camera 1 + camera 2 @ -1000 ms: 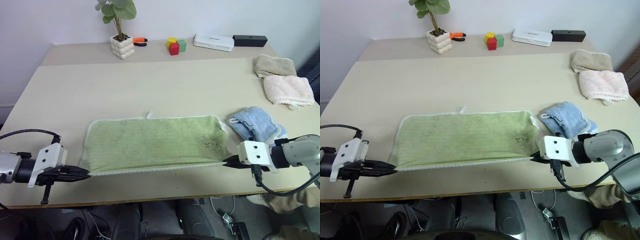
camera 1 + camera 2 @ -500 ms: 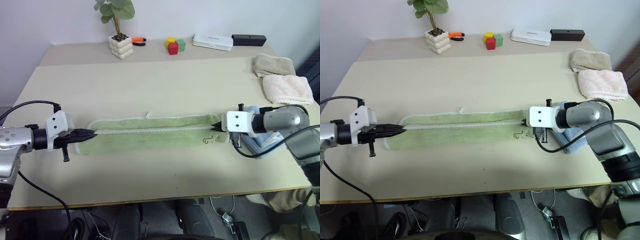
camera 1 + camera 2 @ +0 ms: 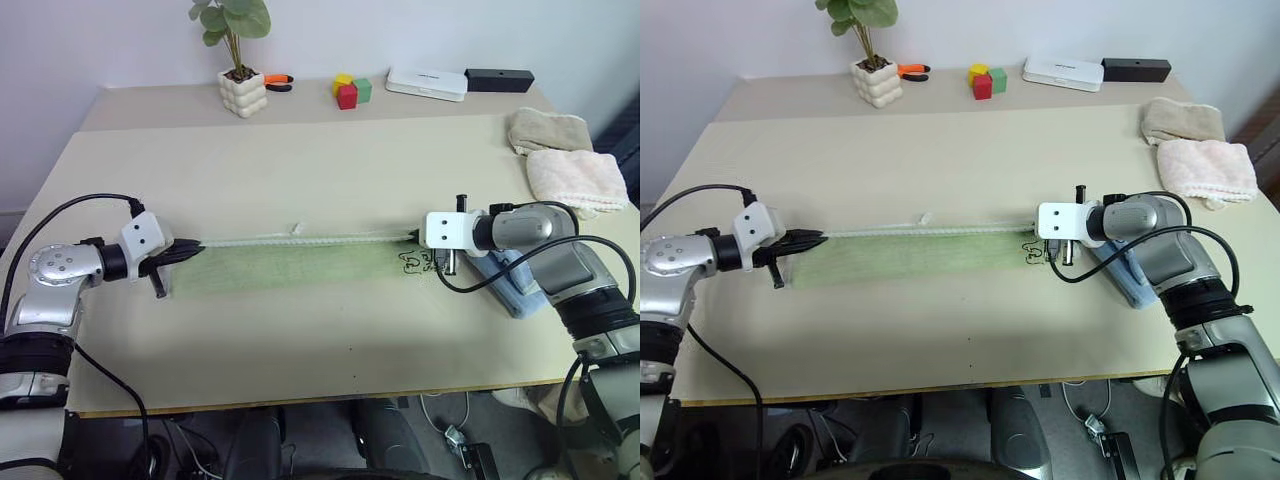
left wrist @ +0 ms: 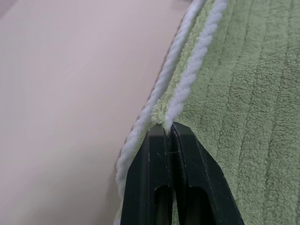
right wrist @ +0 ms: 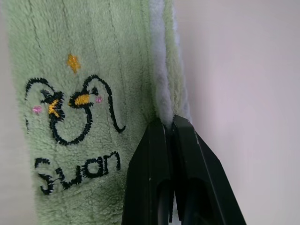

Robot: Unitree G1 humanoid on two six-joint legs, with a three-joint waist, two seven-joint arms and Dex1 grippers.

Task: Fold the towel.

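While both my grippers pinch its white-trimmed edge, the green towel (image 3: 290, 262) stretches between left gripper (image 3: 192, 251) and right gripper (image 3: 415, 235), folded lengthwise.

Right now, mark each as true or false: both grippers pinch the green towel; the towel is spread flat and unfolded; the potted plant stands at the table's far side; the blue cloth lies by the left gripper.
1. True: the left gripper and right gripper are each shut on an end of the towel.
2. False: it is folded lengthwise into a narrow strip.
3. True: the potted plant stands at the far side.
4. False: the blue cloth lies under the right arm.
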